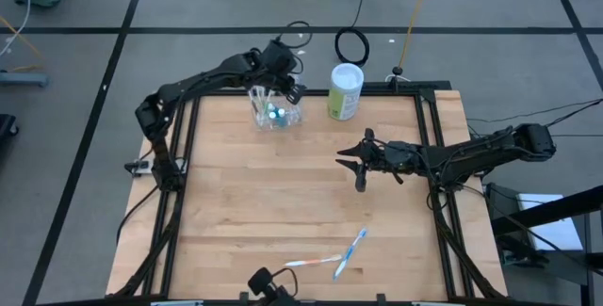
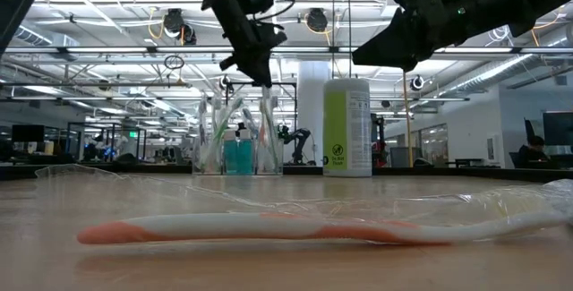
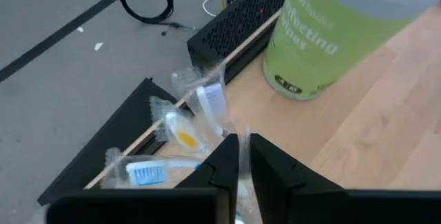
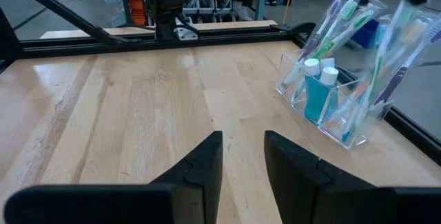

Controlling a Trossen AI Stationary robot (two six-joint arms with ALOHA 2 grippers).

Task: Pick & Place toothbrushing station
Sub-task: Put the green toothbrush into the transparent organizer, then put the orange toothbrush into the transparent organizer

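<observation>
Looking down: you see the holder at the far edge of the table, left of centre, with the canister just to its right.
Holder: clear plastic, upright, packed with wrapped brushes leaning at angles and two blue tubes with white caps standing in its compartments.
Left gripper: your left arm reaches along the far edge and its gripper sits over the holder's top, among the brush heads.
Left fingers: nearly closed, only a thin slit between them; wrapped brush heads lie just past the tips, but you cannot tell whether anything is pinched.
Low view: the left gripper comes down onto the upper ends of the brushes in the holder; the canister stands apart to one side.
Right gripper: your right arm stretches in from the table's right side; the gripper hangs above bare wood right of centre, well apart from the holder.
Right fingers: parted, nothing between them, pointing across the table toward the holder.
Loose brushes: two lie flat near the front edge, a blue one and a white-and-orange one, their ends meeting in a shallow V.
Low view, front: the orange-and-white brush lies across the foreground in its clear wrapper.
</observation>
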